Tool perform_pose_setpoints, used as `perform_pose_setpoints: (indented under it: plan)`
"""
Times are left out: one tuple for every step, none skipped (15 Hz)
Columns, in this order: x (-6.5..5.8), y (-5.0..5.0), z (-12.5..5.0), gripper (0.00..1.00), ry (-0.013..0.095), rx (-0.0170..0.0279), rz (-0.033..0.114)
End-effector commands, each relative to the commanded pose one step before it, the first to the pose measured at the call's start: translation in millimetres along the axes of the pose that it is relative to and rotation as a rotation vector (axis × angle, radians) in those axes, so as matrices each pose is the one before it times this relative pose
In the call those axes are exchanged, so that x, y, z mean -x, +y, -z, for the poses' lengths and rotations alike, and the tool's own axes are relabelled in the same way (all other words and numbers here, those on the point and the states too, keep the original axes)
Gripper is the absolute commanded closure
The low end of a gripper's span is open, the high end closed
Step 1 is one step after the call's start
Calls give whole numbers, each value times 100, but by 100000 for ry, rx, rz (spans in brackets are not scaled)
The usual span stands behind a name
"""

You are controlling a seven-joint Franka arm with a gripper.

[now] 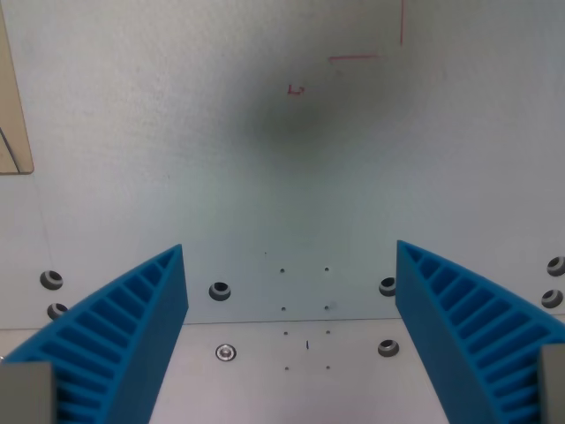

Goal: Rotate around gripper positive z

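Observation:
My gripper (290,256) points down at a pale grey metal plate (282,159). Its two blue ribbed fingers (132,336) rise from the lower corners of the wrist view, one at the left and one at the right. They stand wide apart with nothing between them. The fingertips hang above the plate, and a soft dark shadow lies on the surface ahead of them.
Several bolt holes and screws (219,291) dot the plate near a seam (282,322) running across the lower part. Thin red pen marks (353,58) sit at the top. A beige panel edge (13,115) shows at the wrist view's left.

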State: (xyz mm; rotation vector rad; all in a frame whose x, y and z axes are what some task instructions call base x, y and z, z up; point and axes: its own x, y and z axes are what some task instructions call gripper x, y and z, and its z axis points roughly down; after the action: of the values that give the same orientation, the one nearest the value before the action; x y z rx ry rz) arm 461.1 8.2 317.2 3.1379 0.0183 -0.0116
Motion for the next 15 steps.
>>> perform_pose_setpoints:
  plan:
    - [13,1,302,0,647,-34,-1161]
    - [0,0,0,0,0,0,-1167]
    - [0,0,0,0,0,0,-1167]
    - [0,0,0,0,0,0,-1167]
    - [0,0,0,0,0,0,-1167]
    - [0,0,0,0,0,0,-1167]
    - [0,0,0,0,0,0,-1167]
    - [0,0,0,0,0,0,-1167]
    - [0,0,0,0,0,0,-1167]
    - [0,0,0,0,0,0,-1167]
    - [0,0,0,0,0,0,-1167]
    - [0,0,0,0,0,0,-1167]
    - [0,0,0,0,0,0,-1167]
    - [0,0,0,0,0,0,-1167]
    - [0,0,0,0,0,0,-1167]
